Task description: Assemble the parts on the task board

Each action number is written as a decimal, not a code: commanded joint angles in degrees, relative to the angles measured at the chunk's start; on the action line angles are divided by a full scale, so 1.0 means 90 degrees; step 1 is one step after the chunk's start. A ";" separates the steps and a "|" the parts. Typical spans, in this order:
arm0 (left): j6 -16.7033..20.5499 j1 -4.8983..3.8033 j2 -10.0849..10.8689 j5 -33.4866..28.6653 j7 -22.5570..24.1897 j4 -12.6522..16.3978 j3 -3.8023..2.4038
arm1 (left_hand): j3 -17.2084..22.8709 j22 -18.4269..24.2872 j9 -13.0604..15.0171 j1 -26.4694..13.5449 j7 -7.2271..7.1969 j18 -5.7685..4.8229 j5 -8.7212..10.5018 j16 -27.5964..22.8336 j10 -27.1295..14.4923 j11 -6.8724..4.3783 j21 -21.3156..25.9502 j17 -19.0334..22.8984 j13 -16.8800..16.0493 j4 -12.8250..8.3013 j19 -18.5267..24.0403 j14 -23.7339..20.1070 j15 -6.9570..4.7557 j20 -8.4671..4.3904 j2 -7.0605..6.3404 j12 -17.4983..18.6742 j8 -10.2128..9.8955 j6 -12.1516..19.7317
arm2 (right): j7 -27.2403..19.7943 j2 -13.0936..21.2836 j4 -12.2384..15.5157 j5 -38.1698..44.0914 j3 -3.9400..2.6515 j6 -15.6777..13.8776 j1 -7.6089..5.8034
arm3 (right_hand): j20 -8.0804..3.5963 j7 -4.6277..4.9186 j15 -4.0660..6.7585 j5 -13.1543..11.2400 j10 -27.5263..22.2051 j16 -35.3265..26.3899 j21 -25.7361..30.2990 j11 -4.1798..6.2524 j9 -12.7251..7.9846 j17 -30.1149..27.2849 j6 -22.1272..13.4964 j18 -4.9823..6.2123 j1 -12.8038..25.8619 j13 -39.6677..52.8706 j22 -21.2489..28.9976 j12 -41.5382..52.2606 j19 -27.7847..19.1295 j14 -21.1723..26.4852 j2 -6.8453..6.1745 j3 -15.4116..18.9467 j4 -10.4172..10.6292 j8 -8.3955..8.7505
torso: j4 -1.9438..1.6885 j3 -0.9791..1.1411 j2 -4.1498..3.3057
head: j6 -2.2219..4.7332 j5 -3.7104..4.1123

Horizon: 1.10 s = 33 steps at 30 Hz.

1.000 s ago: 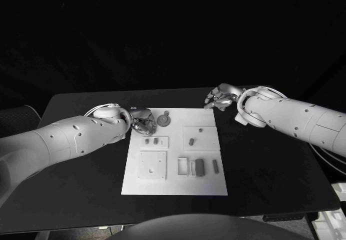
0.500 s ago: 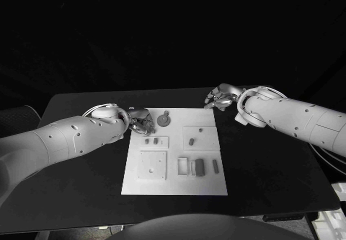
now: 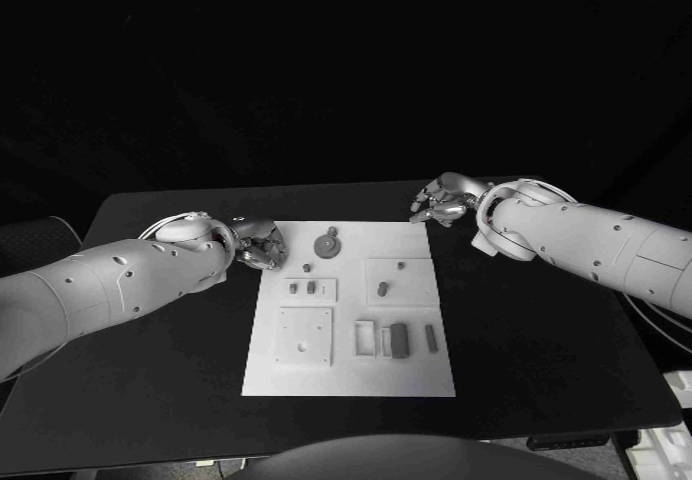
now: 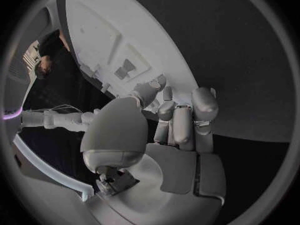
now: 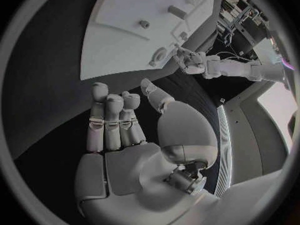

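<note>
I see the left silver hand [image 3: 257, 245] at the white rectangular task board's [image 3: 351, 370] upper-left corner, fingers curled, empty; right silver hand [image 3: 444, 198] likewise at upper right.

A robotics lab is showing here. Two white arms are reaching over a black table [image 3: 173, 330] carrying a white task board [image 3: 346, 372], and dark surroundings are enclosing it.

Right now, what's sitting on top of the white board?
On the task board lie small grey parts: a round one with a stem at the far end, two little pegs, one peg, and upright blocks nearer the robot. Nothing covers them; only the right hand is off the board.
</note>
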<state>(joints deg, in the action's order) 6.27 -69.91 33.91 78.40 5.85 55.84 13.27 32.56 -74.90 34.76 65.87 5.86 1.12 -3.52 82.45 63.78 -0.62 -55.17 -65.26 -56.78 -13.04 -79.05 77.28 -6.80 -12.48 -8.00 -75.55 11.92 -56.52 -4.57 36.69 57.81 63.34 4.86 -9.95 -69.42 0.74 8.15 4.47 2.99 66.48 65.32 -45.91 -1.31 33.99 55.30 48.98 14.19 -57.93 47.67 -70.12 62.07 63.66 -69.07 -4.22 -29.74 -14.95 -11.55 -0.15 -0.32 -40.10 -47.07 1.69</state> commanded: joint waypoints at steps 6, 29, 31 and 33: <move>0.0443 -0.0073 0.0403 -0.1917 0.0068 0.0286 -0.0321 | 0.0061 0.0213 0.0076 -0.0064 0.0028 0.0950 0.0031 -0.1153 -0.0537 0.0026 0.0573 0.1165 0.0383 0.0173 0.0523 -0.0837 0.0019 0.0116 -0.0032 0.0640 -0.0010 0.0030 | -0.0140 0.0211 0.0458 0.0307 0.0004 -0.0243 0.0005 | -0.0031 0.0008 0.0008 0.0005 -0.0012 -0.0047 -0.0029 -0.0034 0.0013 0.0039 -0.0018 0.0090 -0.0078 0.0023 -0.0019 -0.0033 -0.0006 -0.0060 -0.0027 -0.0002 -0.0110 0.0022 | -0.0001 0.0003 0.0001 | 0.0117 0.0047; 0.0966 -0.0083 0.1345 -0.4907 0.0809 0.1733 -0.0426 | -0.0064 0.2922 -0.0060 -0.0548 0.0320 0.0317 0.0016 -0.6504 -0.1756 0.1009 0.4988 0.3526 0.4674 0.0013 0.3745 -0.3710 0.1850 0.1817 -0.0459 0.6580 -0.0381 0.1260 | -0.0296 0.0672 0.1260 0.1759 0.0046 -0.1137 0.0702 | -0.0084 0.0027 -0.0006 0.0004 0.0101 0.0134 -0.0189 -0.0051 0.0009 0.0367 -0.0083 0.0090 -0.0476 0.0273 -0.0182 0.0167 0.0126 -0.0207 -0.0220 0.0105 -0.0173 0.0090 | 0.0002 0.0007 -0.0003 | 0.0268 0.0094; 0.0979 -0.0075 0.1345 -0.4906 0.0825 0.1772 -0.0426 | -0.0067 0.2990 -0.0084 -0.0545 0.0225 0.0353 0.0032 -0.6773 -0.2005 0.0951 0.5104 0.3663 0.4852 0.0101 0.3851 -0.4000 0.1968 0.1925 -0.0589 0.6841 -0.0454 0.1465 | -0.0277 0.0637 0.1250 0.1855 0.0046 -0.1154 0.0747 | -0.0108 0.0051 -0.0030 0.0006 0.0118 0.0246 -0.0255 -0.0076 -0.0018 0.0466 -0.0142 0.0090 -0.0494 0.0360 -0.0236 0.0270 0.0165 -0.0234 -0.0230 0.0132 -0.0170 0.0134 | -0.0001 0.0002 -0.0007 | 0.0266 0.0096; 0.0991 -0.0070 0.1340 -0.4881 0.0855 0.1792 -0.0425 | -0.0009 0.3080 -0.0075 -0.0515 0.0133 0.0411 0.0033 -0.7061 -0.2235 0.0889 0.5289 0.3822 0.5020 0.0271 0.4091 -0.4340 0.2145 0.2104 -0.0789 0.7077 -0.0488 0.1633 | -0.0264 0.0615 0.1240 0.1892 0.0047 -0.1160 0.0782 | -0.0126 0.0063 -0.0041 0.0003 0.0110 0.0328 -0.0304 -0.0088 -0.0032 0.0545 -0.0148 0.0090 -0.0499 0.0430 -0.0284 0.0347 0.0183 -0.0234 -0.0236 0.0148 -0.0166 0.0148 | 0.0001 0.0000 -0.0006 | 0.0258 0.0089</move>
<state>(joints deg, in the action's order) 14.42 -70.55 46.03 36.35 11.29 71.68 9.47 32.39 -47.37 34.05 61.19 7.19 4.05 -3.49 19.59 44.21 7.55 -7.94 -31.24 -11.98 -10.96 -42.77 39.02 12.10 6.14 -14.53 -12.39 7.77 -42.30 -6.62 42.36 69.03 77.05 5.28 -18.88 -62.53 -0.21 8.67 4.17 2.99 67.17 68.08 -48.52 -2.05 33.77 60.01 47.84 14.18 -61.94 51.37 -72.57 65.02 65.24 -71.01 -6.41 -28.78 -16.51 -10.59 -0.12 -0.31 -40.13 -44.67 2.53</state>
